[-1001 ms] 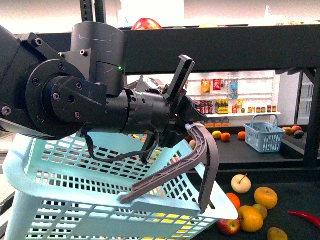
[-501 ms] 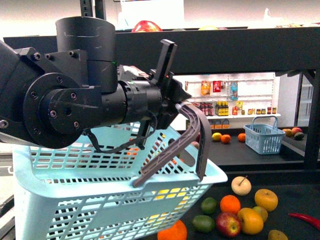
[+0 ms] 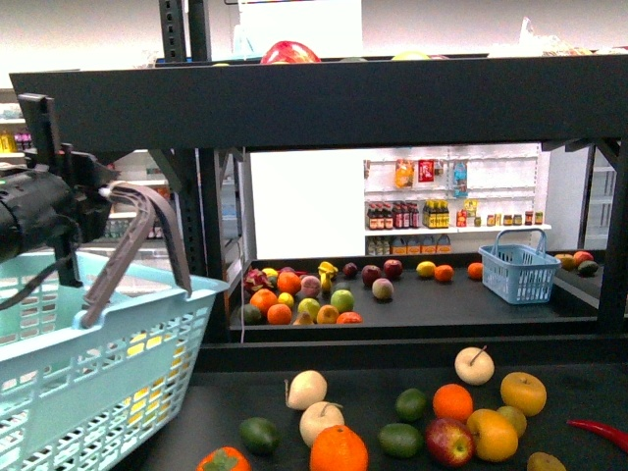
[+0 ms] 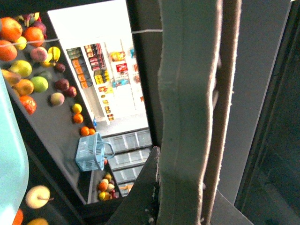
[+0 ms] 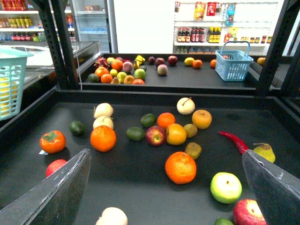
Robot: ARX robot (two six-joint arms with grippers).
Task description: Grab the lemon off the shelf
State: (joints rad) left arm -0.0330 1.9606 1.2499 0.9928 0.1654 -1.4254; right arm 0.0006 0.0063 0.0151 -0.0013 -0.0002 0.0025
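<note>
A black metal shelf (image 3: 334, 103) fills the front view. Its broad upper tier crosses the whole width overhead, dark uprights stand at the left and far right, and the lower tier is a wide dark tray with a raised front lip. Beyond it stands a second black rack with more fruit and a small blue basket (image 3: 520, 267), and behind that a bright shop wall with white shelves of bottles.

A large light blue basket (image 3: 98, 363) takes up the lower left corner, its rim just beside the left upright. It hangs from the left hand (image 3: 103, 191), which is clamped on the grey handle (image 3: 147, 211). The left wrist view shows that handle, very close.

Only the right wrist view shows the right hand (image 5: 164, 154). Its two grey fingers (image 5: 51, 192) are spread wide above the tray and hold nothing. The tray below them has open dark floor towards its near edge.

The fruit lies loosely on the lower tier, mostly centre and right. The lemon (image 3: 496, 435) is there, touching a red apple (image 3: 448, 441), just in front of an orange (image 3: 452, 401) and near a round yellow stemmed fruit (image 3: 522, 390). A red chilli (image 3: 599, 429) lies at the far right edge.
</note>
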